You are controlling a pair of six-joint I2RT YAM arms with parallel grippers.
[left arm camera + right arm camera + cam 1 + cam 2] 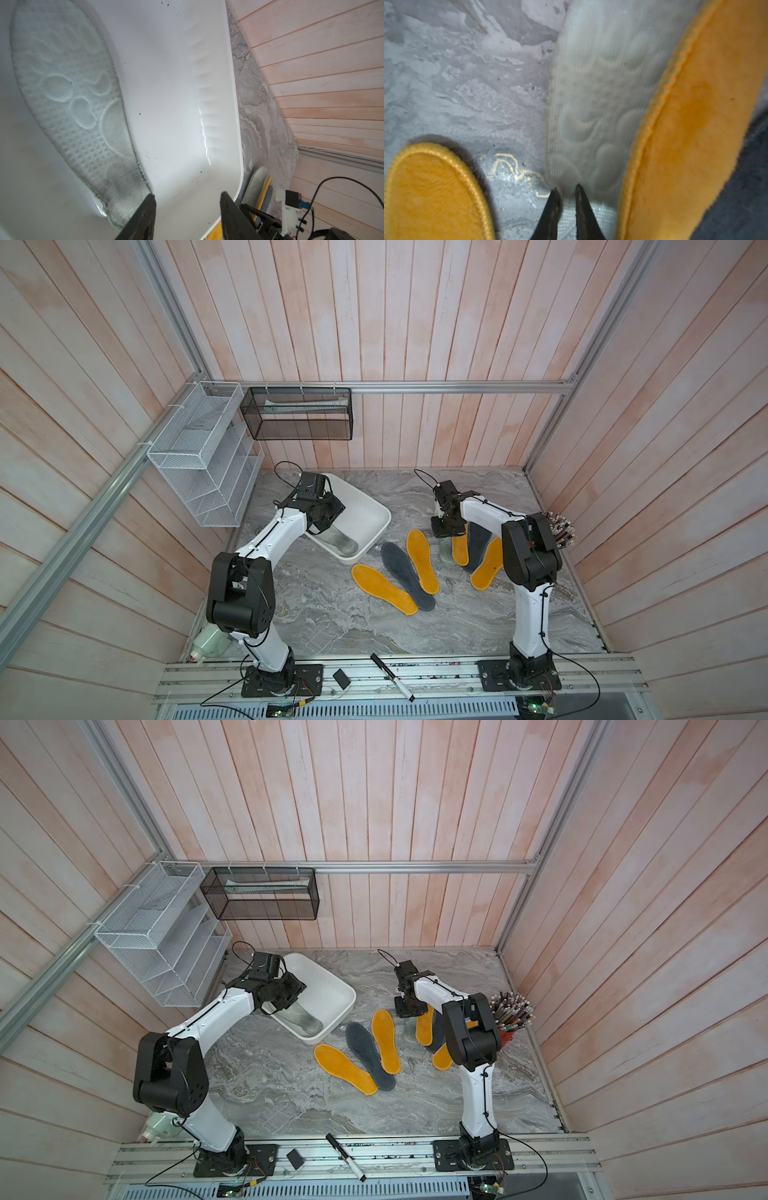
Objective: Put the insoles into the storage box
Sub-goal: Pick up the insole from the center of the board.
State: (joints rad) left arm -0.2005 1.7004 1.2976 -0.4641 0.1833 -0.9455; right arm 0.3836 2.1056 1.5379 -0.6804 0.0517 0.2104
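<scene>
At about 10 o'clock on the marble-look table (332, 622), the white storage box (361, 506), set askew, one short end toward 5 o'clock. Inside it, flat on the floor along the near long wall, the first pale insole (343, 541), moulded pattern up in the left wrist view (68, 99).

Above the box, the left hand (187, 197): fingers apart, nothing between them, tips just beside that insole's end.

Near the table's middle, just off the box's 5 o'clock end, a fan of three on bare table: the outer orange insole (384, 589), the middle grey insole (407, 580) and the inner orange insole (422, 560), drawn together at their 5 o'clock ends.

Toward 3 o'clock, a second, overlapping cluster: the second pale insole (445, 551), the third orange insole (460, 549), the second grey insole (478, 543) and the fourth orange insole (486, 568).

Down midway along the left long edge of the second pale insole (602, 93), the right hand (566, 188): fingers nearly together, pinching that insole's rim. Along its other long edge, the third orange insole (695, 124), lapping over.
</scene>
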